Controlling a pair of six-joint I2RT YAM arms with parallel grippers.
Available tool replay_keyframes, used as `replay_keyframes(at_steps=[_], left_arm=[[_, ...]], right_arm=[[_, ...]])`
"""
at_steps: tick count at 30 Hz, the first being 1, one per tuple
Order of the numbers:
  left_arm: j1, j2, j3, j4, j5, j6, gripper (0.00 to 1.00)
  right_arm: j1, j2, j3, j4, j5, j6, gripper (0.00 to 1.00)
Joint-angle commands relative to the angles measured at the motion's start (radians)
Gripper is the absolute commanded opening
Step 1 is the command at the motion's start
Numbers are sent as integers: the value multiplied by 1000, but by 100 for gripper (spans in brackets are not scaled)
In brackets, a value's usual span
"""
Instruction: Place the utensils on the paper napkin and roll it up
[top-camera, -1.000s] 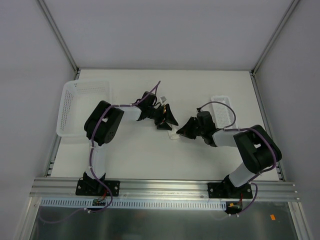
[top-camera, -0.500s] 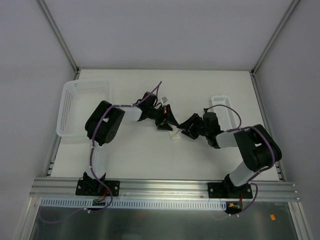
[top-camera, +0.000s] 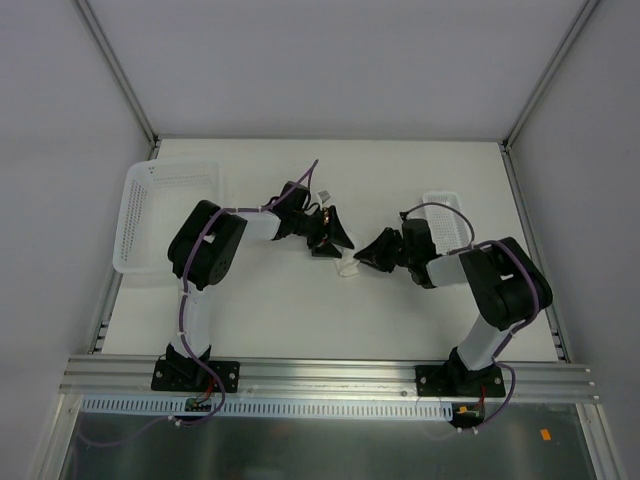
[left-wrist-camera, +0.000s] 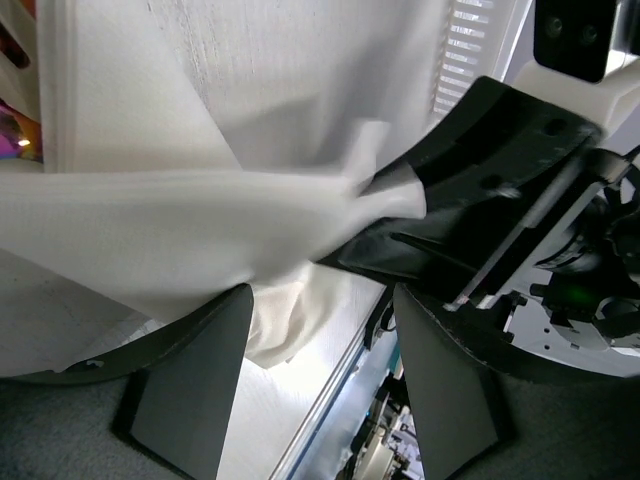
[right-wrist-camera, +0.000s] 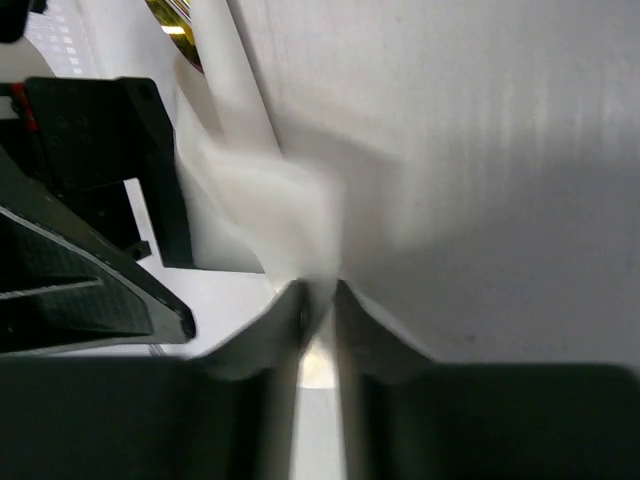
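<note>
Gently pull the napkin (left-wrist-camera: 200, 230) taut rightward with your right gripper (right-wrist-camera: 318, 296) clamped on it, while your open left gripper (left-wrist-camera: 318, 310) tucks.

Laboratory robot cell: a white bench (top-camera: 300, 310) is enclosed by grey panels (top-camera: 330, 60); a left arm (top-camera: 205, 250) and right arm (top-camera: 505, 290) are bolted to an aluminium rail (top-camera: 330, 372).

I see my left gripper (left-wrist-camera: 320, 300) with its jaws spread and a sagging fold of the paper napkin (left-wrist-camera: 200, 230) hanging between them. The right gripper (left-wrist-camera: 415, 205) touches the napkin's bunched corner. A white perforated basket (left-wrist-camera: 470, 50) shows behind.
</note>
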Motion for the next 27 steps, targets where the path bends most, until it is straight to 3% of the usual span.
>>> replay_keyframes(at_steps=[1,3,9,12,13,16,19,27], left_arm=[[-5,60,-32,-113,-118,78,62],[-2,64,-34,-112,-117,78,62],[-1,76,-40,-109,-112,84,61],[-1,77,-37,-109,-109,88,61],[-1,77,-39,-109,-109,88,61],[1,76,-40,-110,-106,93,62],[1,74,-40,-110,-103,94,61],[-1,74,-40,-102,-91,93,61]], right_arm=[[-12,-37,-61,-10,41,-24,10],[-29,-62,-104,-10,47,-16,0],[-58,-64,-161,-16,61,56,0],[-60,-34,-152,-17,30,76,19],[-61,-42,-153,15,24,77,36],[-61,-67,-136,45,9,73,58],[-60,-83,-110,54,-22,59,62],[-54,-27,-44,57,-82,39,61]])
